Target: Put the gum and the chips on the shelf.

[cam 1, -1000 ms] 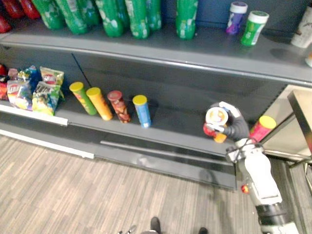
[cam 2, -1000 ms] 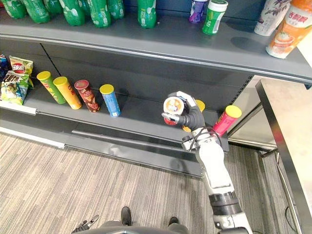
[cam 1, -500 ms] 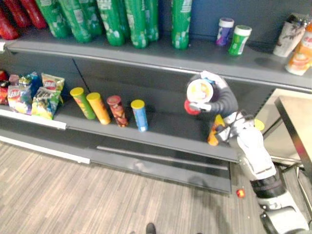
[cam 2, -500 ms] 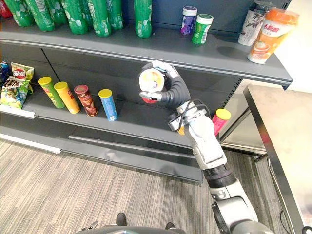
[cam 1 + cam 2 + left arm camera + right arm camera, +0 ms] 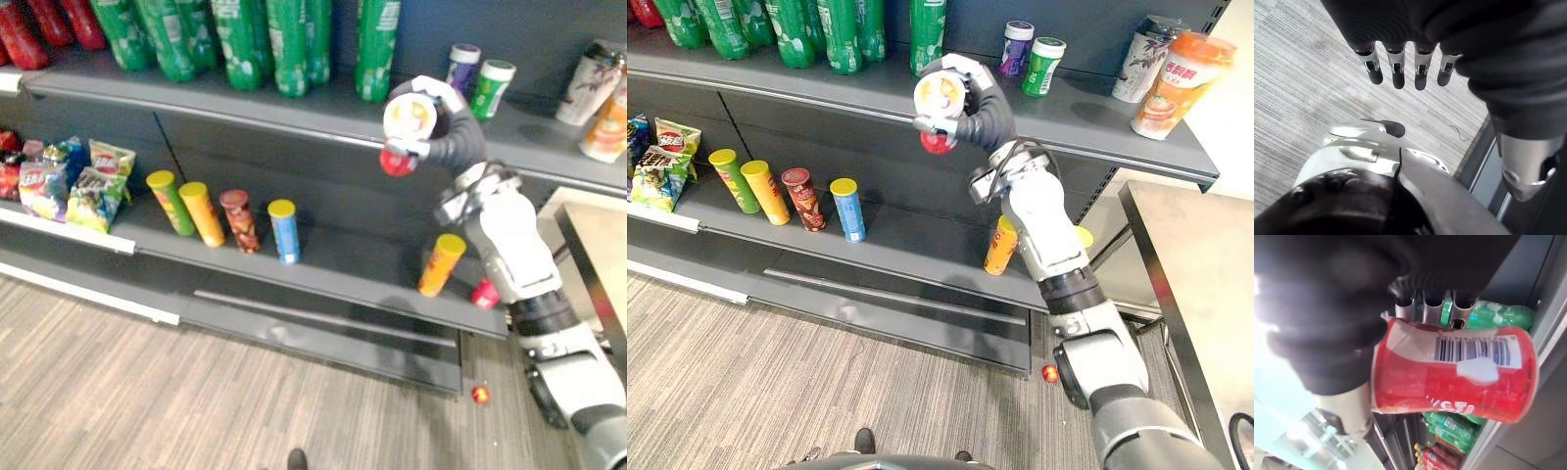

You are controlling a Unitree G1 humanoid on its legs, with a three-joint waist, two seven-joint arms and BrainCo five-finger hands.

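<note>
The left hand [image 5: 1397, 73] hangs over the carpet floor [image 5: 147, 392] with relaxed, straight fingers and holds nothing. One small red ball [image 5: 480, 394] lies on the floor below the lower shelf [image 5: 353, 264]. On this shelf stand six chip tubes: a green tube [image 5: 168, 201], an orange tube [image 5: 202, 213], a brown tube [image 5: 240, 221] and a blue tube [image 5: 285, 231] in a row, then well apart a lone orange tube [image 5: 439, 266] and a pink tube [image 5: 485, 293], partly hidden by the right arm. Chip bags [image 5: 69, 186] fill the left end.

Higher, the right hand [image 5: 456, 137] is clenched around a red gum jar [image 5: 1449, 377], held upright in the air before the edge of the upper shelf [image 5: 294, 108]. On that shelf stand green bottles [image 5: 294, 44], a purple jar [image 5: 463, 67], a green jar [image 5: 493, 88] and two cups [image 5: 1176, 83].
</note>
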